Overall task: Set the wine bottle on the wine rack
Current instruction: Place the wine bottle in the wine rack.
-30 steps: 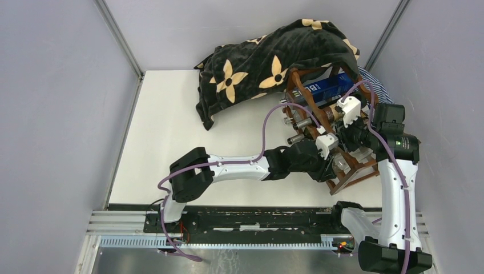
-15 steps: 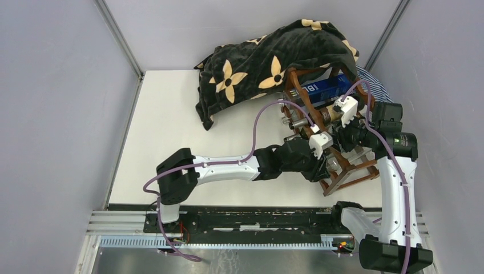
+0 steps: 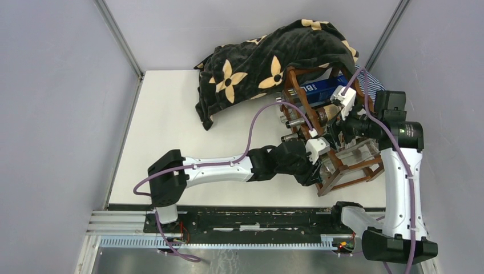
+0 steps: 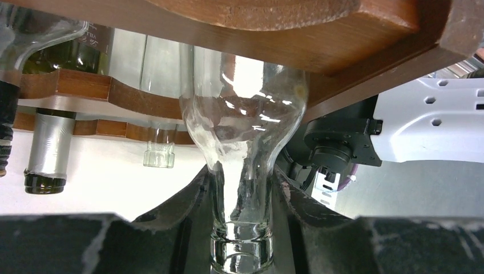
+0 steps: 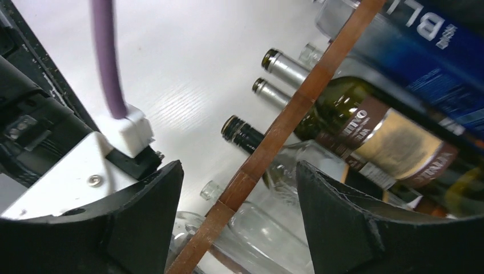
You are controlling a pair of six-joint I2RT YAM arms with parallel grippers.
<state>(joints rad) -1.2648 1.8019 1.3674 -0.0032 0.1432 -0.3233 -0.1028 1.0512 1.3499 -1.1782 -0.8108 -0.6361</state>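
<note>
Left wrist view shows the left gripper (image 4: 242, 200) pinching the neck of the clear wine bottle (image 4: 245, 114), whose body lies in a low cradle of the wine rack (image 4: 274, 34), apparently seated, though its far end is hidden. The right gripper (image 5: 238, 171) stands spread astride a rack rail, holding nothing. Placement looks nearly done; next the left gripper should release and back straight out.

Top view looks down from behind; both wrist views face the wine rack (image 4: 342, 40) close up.
</note>
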